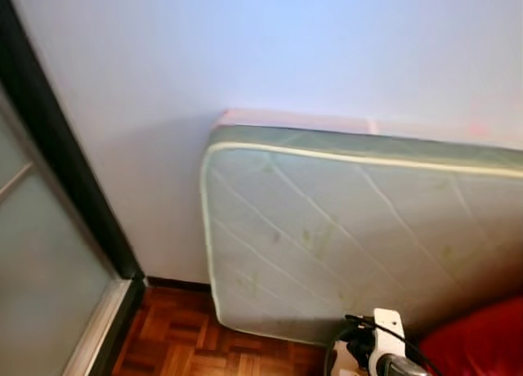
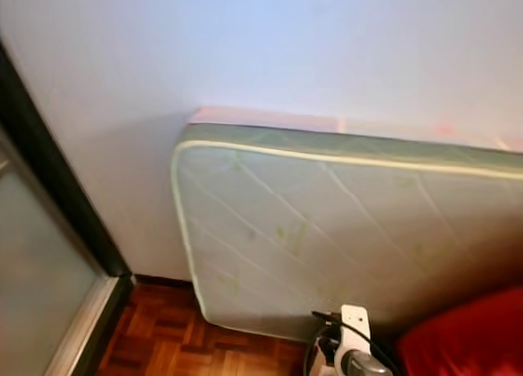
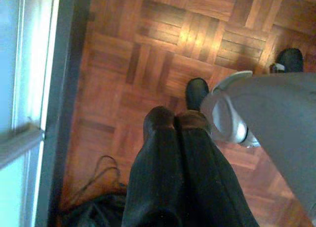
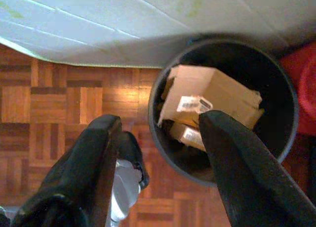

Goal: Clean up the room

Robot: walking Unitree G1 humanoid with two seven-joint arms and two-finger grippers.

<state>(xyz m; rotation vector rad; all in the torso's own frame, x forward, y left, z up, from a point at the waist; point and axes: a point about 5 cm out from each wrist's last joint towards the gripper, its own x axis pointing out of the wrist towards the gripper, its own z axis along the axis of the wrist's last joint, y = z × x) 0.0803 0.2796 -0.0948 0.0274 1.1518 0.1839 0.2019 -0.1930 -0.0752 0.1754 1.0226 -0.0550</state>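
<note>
You are facing a pale mattress (image 1: 351,237) leaning on its long edge against the wall (image 1: 270,49), its long axis running along the wall, with parquet floor (image 1: 188,335) below and something red (image 1: 482,339) at the lower right. The relation that matters is showing in the right wrist view: the black bin (image 4: 286,96) is sitting just beside the mattress's lower edge, holding crumpled cardboard (image 4: 212,101), and it is lying ahead of the right gripper (image 4: 160,133) and off to one finger's side — not centred between them. That gripper's fingers are standing wide apart, holding nothing. Your left gripper (image 3: 175,121) is hanging over bare floor with its fingers pressed together — so the right arm looks the nearer one for any drop into the bin.
</note>
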